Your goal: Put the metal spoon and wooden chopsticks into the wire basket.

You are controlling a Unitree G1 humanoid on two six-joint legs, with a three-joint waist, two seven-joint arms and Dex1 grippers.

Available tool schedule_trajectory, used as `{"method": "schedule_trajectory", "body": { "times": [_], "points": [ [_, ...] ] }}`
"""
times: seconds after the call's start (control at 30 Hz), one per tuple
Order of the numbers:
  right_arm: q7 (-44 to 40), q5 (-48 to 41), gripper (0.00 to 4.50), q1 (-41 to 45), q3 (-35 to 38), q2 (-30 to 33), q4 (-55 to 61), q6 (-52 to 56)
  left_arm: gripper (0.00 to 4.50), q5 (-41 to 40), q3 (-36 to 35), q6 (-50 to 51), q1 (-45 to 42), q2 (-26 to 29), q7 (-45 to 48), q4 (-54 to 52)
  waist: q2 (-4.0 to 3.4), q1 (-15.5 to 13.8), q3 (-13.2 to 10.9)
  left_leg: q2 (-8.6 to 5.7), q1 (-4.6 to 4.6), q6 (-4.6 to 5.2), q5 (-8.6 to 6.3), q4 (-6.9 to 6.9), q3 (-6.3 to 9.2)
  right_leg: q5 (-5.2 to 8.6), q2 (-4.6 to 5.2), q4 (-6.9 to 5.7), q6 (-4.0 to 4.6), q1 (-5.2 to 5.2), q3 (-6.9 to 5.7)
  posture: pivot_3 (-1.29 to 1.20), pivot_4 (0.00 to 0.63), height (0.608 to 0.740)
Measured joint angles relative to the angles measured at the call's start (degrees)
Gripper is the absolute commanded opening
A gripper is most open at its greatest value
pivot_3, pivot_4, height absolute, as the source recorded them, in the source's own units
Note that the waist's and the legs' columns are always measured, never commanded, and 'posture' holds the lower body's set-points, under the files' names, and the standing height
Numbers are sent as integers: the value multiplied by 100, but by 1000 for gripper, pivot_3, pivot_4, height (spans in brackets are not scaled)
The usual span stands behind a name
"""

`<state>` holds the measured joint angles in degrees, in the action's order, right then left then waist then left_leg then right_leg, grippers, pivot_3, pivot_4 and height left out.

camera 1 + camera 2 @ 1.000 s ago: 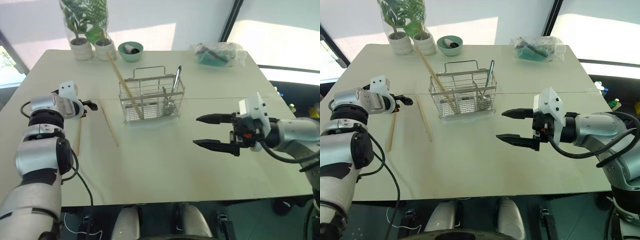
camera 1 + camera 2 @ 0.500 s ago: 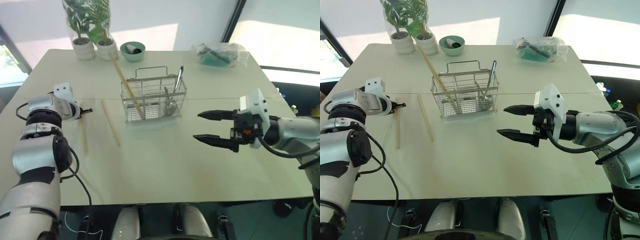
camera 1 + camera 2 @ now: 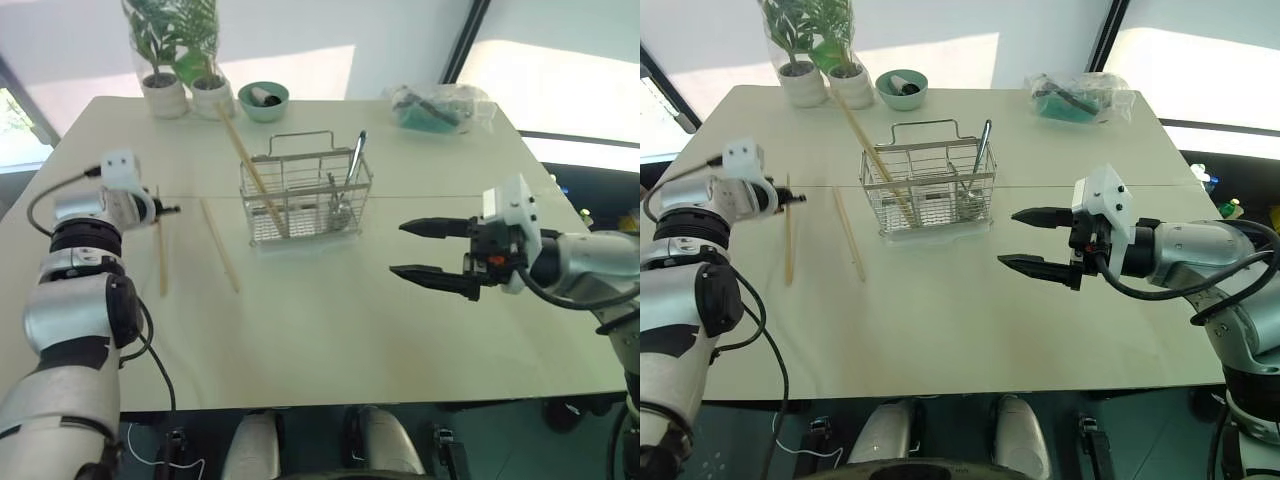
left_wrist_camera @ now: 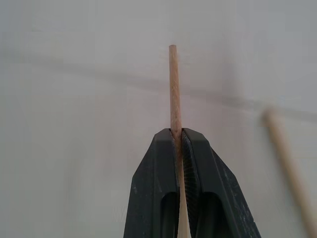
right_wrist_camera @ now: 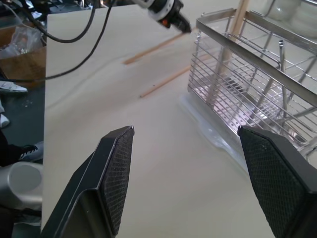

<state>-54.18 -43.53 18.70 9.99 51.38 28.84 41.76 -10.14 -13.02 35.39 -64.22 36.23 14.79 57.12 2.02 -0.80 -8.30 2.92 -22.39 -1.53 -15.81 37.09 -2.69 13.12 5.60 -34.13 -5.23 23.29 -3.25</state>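
- Head views: the left pincer (image 3: 792,198) is clamped on one wooden chopstick (image 3: 788,243) near its far end, the stick hanging down toward the desk (image 3: 940,330). I cannot tell whether its low tip is off the surface. A second chopstick (image 3: 219,245) lies flat between that stick and the wire basket (image 3: 303,197). A third chopstick (image 3: 246,164) leans in the basket's left part, and the metal spoon (image 3: 350,170) stands in its right part, bowl down.
- My judgement: to do this step well, lift until the low tip is above the basket rim, carry it over an open compartment, and lower it before letting go. The hold sits far from the middle, so the stick may swing; slow moves suit it.
- Head views: the right pincer (image 3: 429,250) hangs with fingers apart and holds nothing, right of the basket and near it.
- Left wrist view: it adds what the head views cannot, the stick pinched squarely between the pads (image 4: 163,168) with a short end beyond them, and the lying chopstick blurred nearby.
- Right wrist view: between its own spread fingers (image 5: 117,163) it shows the basket's wire side close up and the left pincer gripping its stick.
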Motion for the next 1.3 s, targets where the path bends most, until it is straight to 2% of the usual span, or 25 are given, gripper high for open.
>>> {"method": "schedule_trajectory", "body": {
  "times": [0.1, 0.23, 0.47, 0.63, 0.83, 1.03, 1.2, 1.3],
  "points": [
    [39, -11, 3483, 2, 33, 30, -19, 24, 22, -501, -435, -338, 41, 43, 444, -1185, 0, 3, 0, -1, -1, 0, -1, -1, -4, 0, 5, 2, 0, -2, 0, 0, 150, 717],
    [105, -49, 3483, -61, 79, 30, 21, 49, 22, -1503, -1123, -66, -213, -71, 782, -2414, -1, -5, 0, -2, 0, 0, -1, -1, -1, -1, 4, 0, -2, -6, -1, 0, 150, 717],
    [237, -68, 3483, -151, 98, 22, 130, 64, 22, -2555, -1191, 205, -867, -782, 982, -3819, -7, 1, 0, -5, 37, 0, 0, 6, 1, 2, 4, 6, -2, -49, 0, 0, 150, 717],
    [474, -129, 3483, -212, 117, -82, 264, 80, 22, -2531, -704, 200, -642, -1341, 1037, -3959, -12, 9, -4, -4, 53, 1, 0, 3, 3, 9, 1, 3, 9, -59, 2, 0, 150, 717],
    [770, -300, 3483, -432, 398, -88, 476, 170, 22, -1987, -23, -464, 117, -1541, 1209, -4051, -17, 2, -9, -3, 48, 2, -1, -6, 4, 2, -3, 1, -4, -51, 2, 0, 150, 717],
    [968, -448, 3483, -528, 507, -87, 553, 220, 22, -1852, 44, -933, 438, -1772, 1221, -4084, -18, -6, -8, -5, 35, 2, -1, 5, 6, 12, -1, 15, 15, -53, 3, 0, 150, 717],
    [1158, -587, 3483, -520, 610, -88, 572, 294, 22, -1703, 102, -1152, 1243, -2162, 1069, -4027, -15, -4, -10, -5, 31, 3, -1, 6, 9, 14, -1, 13, 19, -48, 2, 0, 150, 717],
    [1235, -687, 3483, -498, 626, -88, 571, 335, 1109, -1682, 84, -1168, 1285, -2181, 995, -4077, -16, -2, -9, -5, 23, 3, -1, 6, 12, 11, -3, 11, 15, -41, 2, 0, 150, 717]
  ]
}}
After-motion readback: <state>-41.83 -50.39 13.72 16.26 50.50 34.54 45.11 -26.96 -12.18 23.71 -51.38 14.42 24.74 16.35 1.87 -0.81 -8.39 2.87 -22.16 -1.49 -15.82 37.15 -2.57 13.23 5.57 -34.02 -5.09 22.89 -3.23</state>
